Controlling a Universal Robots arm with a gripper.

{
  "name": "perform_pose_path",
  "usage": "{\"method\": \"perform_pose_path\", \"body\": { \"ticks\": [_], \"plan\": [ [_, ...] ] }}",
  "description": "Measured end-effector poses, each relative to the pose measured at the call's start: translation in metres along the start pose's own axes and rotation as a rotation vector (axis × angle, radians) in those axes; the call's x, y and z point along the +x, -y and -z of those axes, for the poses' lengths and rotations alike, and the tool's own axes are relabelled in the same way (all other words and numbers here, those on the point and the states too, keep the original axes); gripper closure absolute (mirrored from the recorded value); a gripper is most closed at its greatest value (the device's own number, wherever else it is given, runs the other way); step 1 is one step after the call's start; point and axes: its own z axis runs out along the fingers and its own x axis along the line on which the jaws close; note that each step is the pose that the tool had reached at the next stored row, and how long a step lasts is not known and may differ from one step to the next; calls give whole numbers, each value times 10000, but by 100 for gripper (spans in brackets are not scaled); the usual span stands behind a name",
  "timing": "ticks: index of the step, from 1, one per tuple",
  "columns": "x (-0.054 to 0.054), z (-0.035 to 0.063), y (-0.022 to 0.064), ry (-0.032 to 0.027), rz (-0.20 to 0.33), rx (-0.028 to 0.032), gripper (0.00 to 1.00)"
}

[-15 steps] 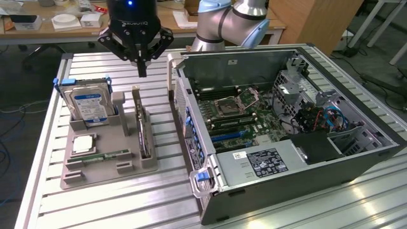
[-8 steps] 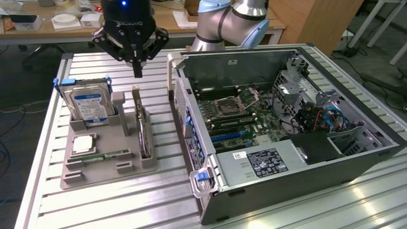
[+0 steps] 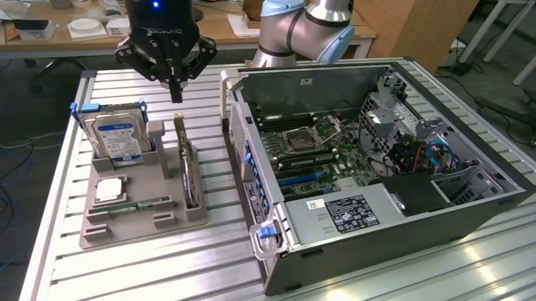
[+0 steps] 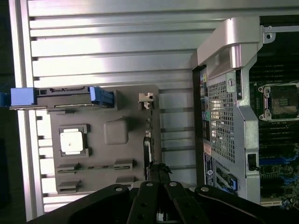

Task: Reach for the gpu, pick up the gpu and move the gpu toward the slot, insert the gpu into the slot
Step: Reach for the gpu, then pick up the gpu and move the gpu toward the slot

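The tool point(image 3: 176, 95) hangs fingertips-down with its fingers pressed together and nothing between them. It is well above the middle to near part of the gpu point(image 3: 186, 169), seen at the card's 12 o'clock in the exterior view, and a wide gap keeps it from touching.

The gpu stands on its long edge in a groove of the grey holder point(image 3: 134, 229), along the holder's 3 o'clock side. It is upright, with its dark board running from far to near. The wrist view looks down on the card edge-on point(image 4: 148, 149), with the pale bracket end point(image 4: 146, 99) away from the tool point(image 4: 157, 175).

The holder also carries a blue-labelled hard drive point(image 3: 117, 141), standing at its 11 o'clock corner. A square processor chip point(image 3: 110, 188) lies flat near the holder's middle, and a narrow green memory stick point(image 3: 138, 204) lies towards 6 o'clock of the chip.

At 3 o'clock of the holder, on the same slatted metal surface point(image 3: 167, 269), the computer case point(image 3: 352, 216) lies open. Its motherboard point(image 3: 335, 147) is exposed and the blue slots point(image 3: 295, 180) hold nothing. The case is well apart from the gpu.
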Motion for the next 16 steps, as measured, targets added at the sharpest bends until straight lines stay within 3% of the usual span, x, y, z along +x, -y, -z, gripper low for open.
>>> {"method": "perform_pose_path", "body": {
  "ticks": [14,16],
  "plan": [
    [1,0,0,0,0,1,87],
    [1,0,0,-1,0,1,80]
  ]
}}
